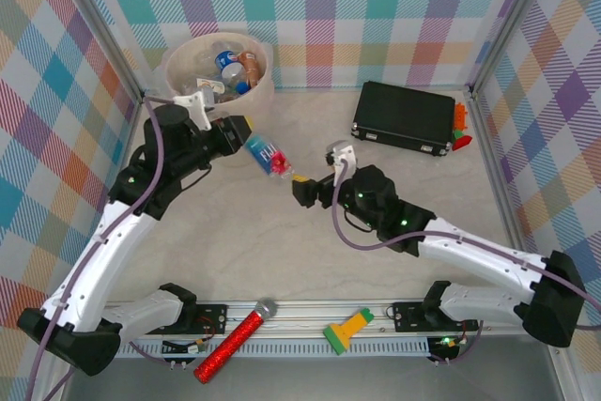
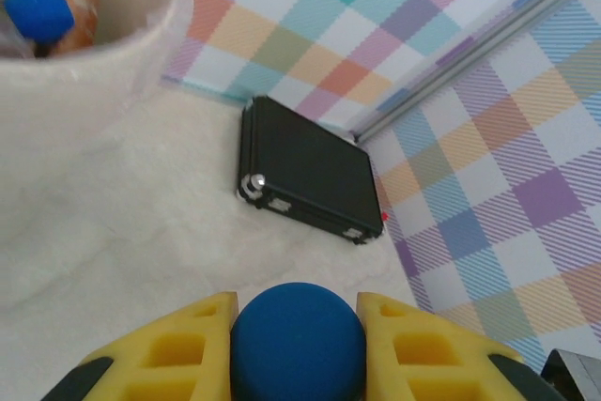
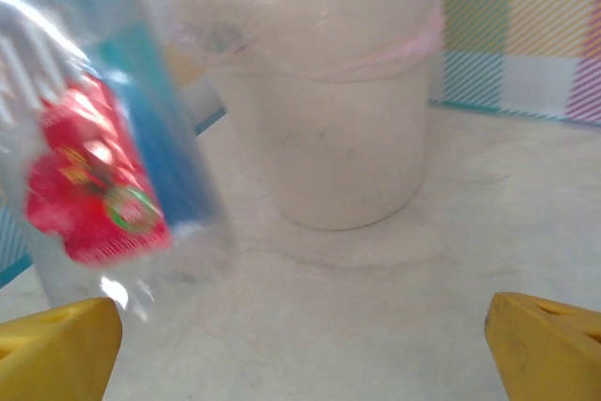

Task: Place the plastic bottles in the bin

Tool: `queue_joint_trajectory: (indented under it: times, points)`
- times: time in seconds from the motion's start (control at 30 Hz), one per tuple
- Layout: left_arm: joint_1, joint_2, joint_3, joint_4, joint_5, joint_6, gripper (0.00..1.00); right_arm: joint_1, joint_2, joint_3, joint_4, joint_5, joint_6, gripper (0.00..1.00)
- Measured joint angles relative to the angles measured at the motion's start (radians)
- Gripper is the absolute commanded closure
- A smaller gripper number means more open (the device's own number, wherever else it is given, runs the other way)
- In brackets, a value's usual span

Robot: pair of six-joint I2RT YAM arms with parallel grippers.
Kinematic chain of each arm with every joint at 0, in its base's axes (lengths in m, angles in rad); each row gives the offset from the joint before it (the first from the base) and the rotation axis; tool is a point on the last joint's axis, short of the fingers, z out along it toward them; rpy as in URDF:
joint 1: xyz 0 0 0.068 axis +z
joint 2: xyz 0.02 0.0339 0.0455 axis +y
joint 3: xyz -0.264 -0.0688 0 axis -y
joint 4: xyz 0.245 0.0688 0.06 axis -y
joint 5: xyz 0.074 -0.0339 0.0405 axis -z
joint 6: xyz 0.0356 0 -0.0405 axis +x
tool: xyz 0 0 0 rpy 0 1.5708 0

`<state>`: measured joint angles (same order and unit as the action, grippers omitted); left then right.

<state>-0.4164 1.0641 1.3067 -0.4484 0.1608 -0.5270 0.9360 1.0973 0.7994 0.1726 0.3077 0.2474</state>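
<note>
Hanging just short of the large round cream plastic bin [image 1: 172,68], well apart from the flat black case [image 1: 404,117], a clear plastic bottle with a red-and-blue label [image 1: 268,155] is pinched by its stiff blue cap [image 2: 296,349] in my left gripper's [image 1: 244,131] jaws. I judge it light and crushable. My right gripper's [image 1: 296,185] jaws are spread wide, and the rim looks unobstructed.

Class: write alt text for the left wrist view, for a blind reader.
The left gripper is shut on a blue bottle cap at the bottom edge. Beyond it, the cream bin stands upper left and a flat black case lies on the table.
</note>
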Motion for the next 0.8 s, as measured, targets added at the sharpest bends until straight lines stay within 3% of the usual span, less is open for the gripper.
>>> queue_joint_trajectory:
  times: [0.33,0.53,0.8]
  points:
    - [0.0,0.016,0.29,-0.103,-0.256,0.158,0.77,-0.025,-0.113,-0.063,0.013,0.037,-0.002,0.01]
    - [0.023,0.164,0.46,-0.13,-0.43,0.251,0.78,-0.025,-0.149,-0.067,0.014,0.024,-0.002,0.01]
    - [0.127,0.343,0.54,-0.098,-0.533,0.294,0.79,-0.025,-0.15,-0.066,0.009,-0.006,0.006,0.01]
